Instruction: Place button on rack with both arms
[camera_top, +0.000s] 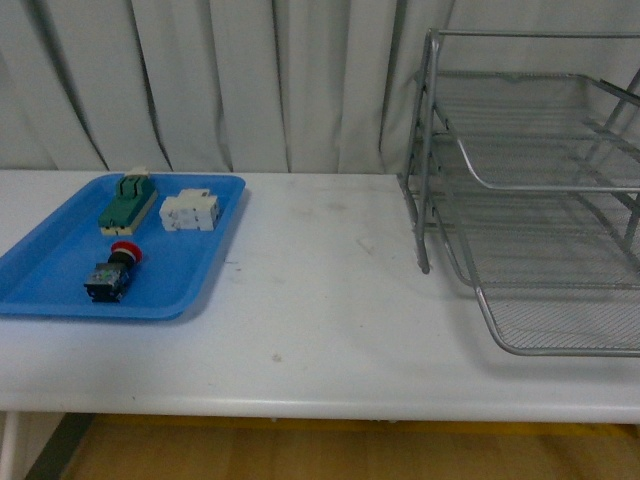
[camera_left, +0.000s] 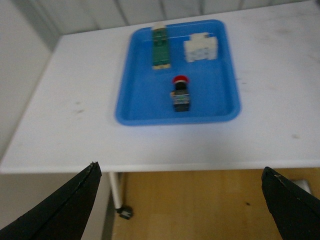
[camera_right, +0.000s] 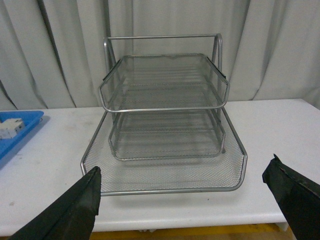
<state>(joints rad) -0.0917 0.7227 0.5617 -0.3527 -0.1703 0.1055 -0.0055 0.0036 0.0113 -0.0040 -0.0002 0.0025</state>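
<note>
The rack (camera_right: 165, 108) is bare silver metal: fine wire mesh in smooth tubular frames with a dull sheen. The tray (camera_top: 50, 270) is smooth blue plastic, slightly glossy. The table (camera_top: 320, 320) has a smooth, matt white top with faint grey scuffs. The curtain (camera_top: 250, 80) is pale matt cloth hanging in soft folds. The floor (camera_left: 200, 200) looks like yellowish wood. The button (camera_top: 113, 272) has a red cap on a black, plastic-looking body. The terminal block (camera_top: 190, 211) looks like white plastic, and the switch block (camera_top: 128, 200) has a matt green top.
</note>
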